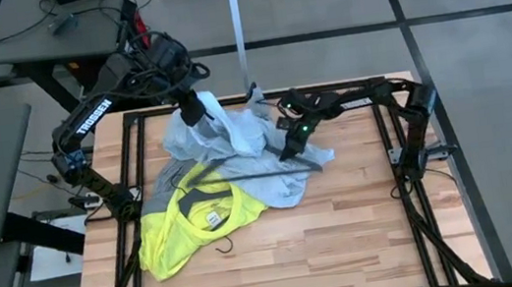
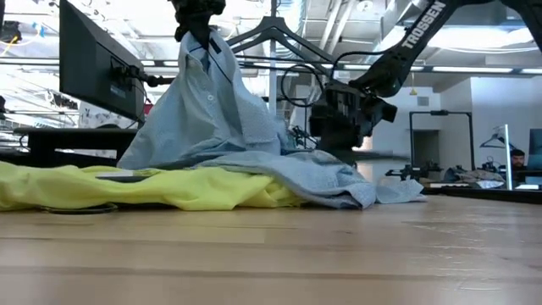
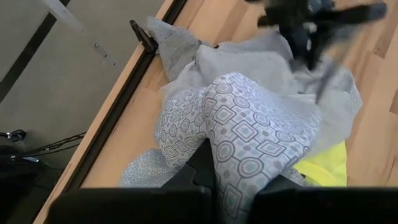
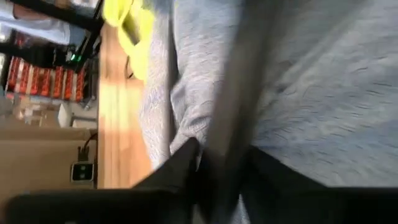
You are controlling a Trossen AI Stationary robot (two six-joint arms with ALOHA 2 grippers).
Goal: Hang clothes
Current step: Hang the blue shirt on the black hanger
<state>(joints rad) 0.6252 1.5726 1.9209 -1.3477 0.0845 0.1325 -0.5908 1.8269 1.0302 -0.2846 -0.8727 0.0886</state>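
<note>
Left gripper (image 1: 194,107): it is pinching the pale light-blue patterned button shirt (image 1: 220,133) shut between its fingers and holding it up off the table, probably so the collar opens for a hanger.
Right gripper (image 1: 289,151): it is closing low over the heap, its fingers clamping the thin black hanger (image 1: 270,172); the bar is running between them in the right wrist view, likely to steady or lift it.
Light-blue shirt: it is hanging tent-like from the left grip, hem trailing on the pile, at the table's far middle.
Rest of the light-blue shirt (image 1: 287,187): it is lying crumpled under the hanger bar.
Neon-yellow T-shirt (image 1: 193,226): it is lying flat on the wooden table (image 1: 349,250), nearer the left side, partly under the other shirt.
Progress: I judge the neon-yellow T-shirt already has a hanger in it.
</note>
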